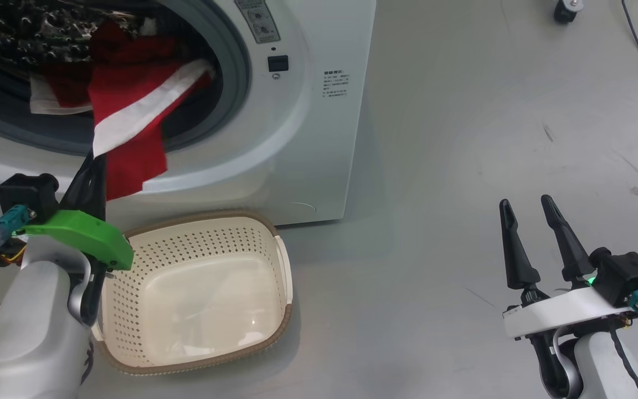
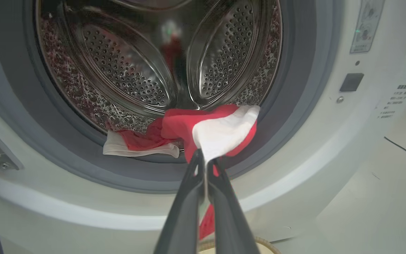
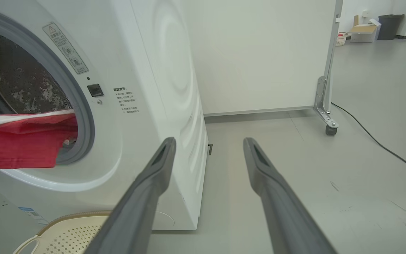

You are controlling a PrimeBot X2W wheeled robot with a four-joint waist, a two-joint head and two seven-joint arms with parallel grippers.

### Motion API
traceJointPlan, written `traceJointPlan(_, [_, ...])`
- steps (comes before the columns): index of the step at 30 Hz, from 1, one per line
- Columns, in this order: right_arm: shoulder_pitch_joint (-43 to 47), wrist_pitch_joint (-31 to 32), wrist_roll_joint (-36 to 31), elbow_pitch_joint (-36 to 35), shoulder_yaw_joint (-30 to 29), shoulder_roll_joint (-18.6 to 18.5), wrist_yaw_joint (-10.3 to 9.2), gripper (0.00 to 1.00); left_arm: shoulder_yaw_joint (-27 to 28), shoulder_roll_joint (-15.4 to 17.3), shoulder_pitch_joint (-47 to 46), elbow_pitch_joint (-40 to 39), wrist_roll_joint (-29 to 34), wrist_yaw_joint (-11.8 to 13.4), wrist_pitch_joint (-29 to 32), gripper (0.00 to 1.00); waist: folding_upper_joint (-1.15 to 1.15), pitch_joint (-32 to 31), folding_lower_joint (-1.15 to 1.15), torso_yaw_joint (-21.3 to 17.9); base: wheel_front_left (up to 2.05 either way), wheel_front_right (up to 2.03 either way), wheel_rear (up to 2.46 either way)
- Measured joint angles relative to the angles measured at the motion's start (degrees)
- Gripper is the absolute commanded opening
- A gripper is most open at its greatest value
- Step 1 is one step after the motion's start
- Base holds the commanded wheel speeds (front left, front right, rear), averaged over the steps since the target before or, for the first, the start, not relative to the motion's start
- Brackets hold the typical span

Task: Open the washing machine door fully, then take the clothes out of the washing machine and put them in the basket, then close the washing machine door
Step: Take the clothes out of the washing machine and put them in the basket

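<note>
1. Your left claw point(image 2: 205, 158) is clamped on the clothes point(image 1: 130, 116), near left.
2. You see them hanging out of the washer point(image 1: 319, 138), above the basket's point(image 1: 284, 277) far rim.
3. Your right claw point(image 1: 525, 201) stands apart, near right, over the floor point(image 1: 463, 166).

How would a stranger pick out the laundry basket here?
Find the white front-loading washing machine with red fabric clothes hanging from its porthole. On the grey floor before it sits a small cream plastic basket, set apart by perforated sides and brown woven-look rim.
</note>
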Motion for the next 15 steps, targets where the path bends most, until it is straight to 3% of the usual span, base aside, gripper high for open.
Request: traceJointPlan(15, [0.58,0.0,0.01,-0.03,0.23,-0.1,0.0,1.0,2.87,-0.46,3.48,-15.55,0.63,-0.24,-1.96,0.0,0.0,-2.52,0.0,2.54,0.0,0.0,0.0])
